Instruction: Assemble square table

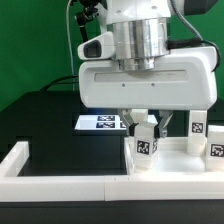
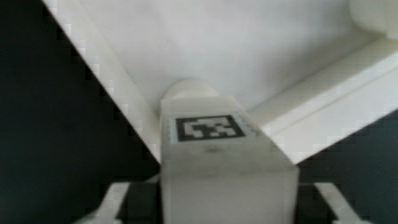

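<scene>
The square table's tagged leg [image 2: 217,150] sat pinched between the end effector's [image 1: 146,124] fingers. Just beneath it lay the tray-like top [image 2: 267,50] on the black table [image 1: 50,125], with further legs [image 1: 197,130] beside. Judging by this, leg placement was underway; next came turning the leg in its corner socket.

- A white leg [image 2: 217,150] fills the middle of the close, slightly blurred wrist view, its rounded end pointing away from the camera.
- A black-and-white tag [image 2: 210,128] sits on the leg's near face.
- Beyond the leg lies the white table top [image 2: 231,45], its raised rim [image 2: 329,100] running diagonally just beside the leg's end.
- Black table surface [image 2: 54,120] shows to either side.
- Pale shapes flank the leg's lower part, probably the gripper's fingers [image 2: 128,200]; the gripper [image 2: 222,205] appears closed on the leg.
</scene>
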Available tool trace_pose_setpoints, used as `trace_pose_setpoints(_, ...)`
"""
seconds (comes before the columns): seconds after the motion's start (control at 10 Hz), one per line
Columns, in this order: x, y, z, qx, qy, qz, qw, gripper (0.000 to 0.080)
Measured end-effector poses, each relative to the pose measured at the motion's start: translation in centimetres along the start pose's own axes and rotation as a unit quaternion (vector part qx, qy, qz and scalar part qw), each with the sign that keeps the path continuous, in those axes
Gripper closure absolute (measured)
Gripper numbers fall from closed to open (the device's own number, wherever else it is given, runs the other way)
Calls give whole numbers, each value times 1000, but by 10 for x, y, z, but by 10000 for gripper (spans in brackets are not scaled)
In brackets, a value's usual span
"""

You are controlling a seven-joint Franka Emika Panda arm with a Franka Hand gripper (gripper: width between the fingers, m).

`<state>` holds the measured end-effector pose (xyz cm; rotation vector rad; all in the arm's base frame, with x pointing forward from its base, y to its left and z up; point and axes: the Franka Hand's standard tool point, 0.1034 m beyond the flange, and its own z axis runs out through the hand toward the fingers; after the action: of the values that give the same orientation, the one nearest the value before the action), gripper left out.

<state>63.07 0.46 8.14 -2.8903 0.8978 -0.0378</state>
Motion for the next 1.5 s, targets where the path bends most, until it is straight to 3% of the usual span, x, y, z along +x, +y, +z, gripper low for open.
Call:
trace_pose_setpoints(0.2, 0, 3, 1, 12, -6, 190, 982, 495)
trace_pose_setpoints(0.4, -3, 0, 2, 24, -22, 375, 927, 495)
trace_pose_setpoints(0.6, -2, 2, 1, 34, -30, 451, 892, 495)
trace_pose_setpoints(0.8, -3, 1, 2, 32, -28, 424, 905, 495)
trace_pose_setpoints(0.9, -4, -4, 1, 26, -16, 330, 944, 311)
trace_pose_setpoints(1.0, -5, -7, 1, 25, -9, 242, 970, 204)
trace_pose_setpoints(1.1, -6, -8, 3, 23, -5, 163, 986, 204)
trace_pose_setpoints(1.2, -6, -7, 3, 23, -5, 137, 990, 159)
trace_pose_setpoints(1.4, -6, -7, 3, 23, -3, 72, 997, 152)
trace_pose_setpoints(1.5, -5, -6, 3, 16, 1, 0, 1000, 152)
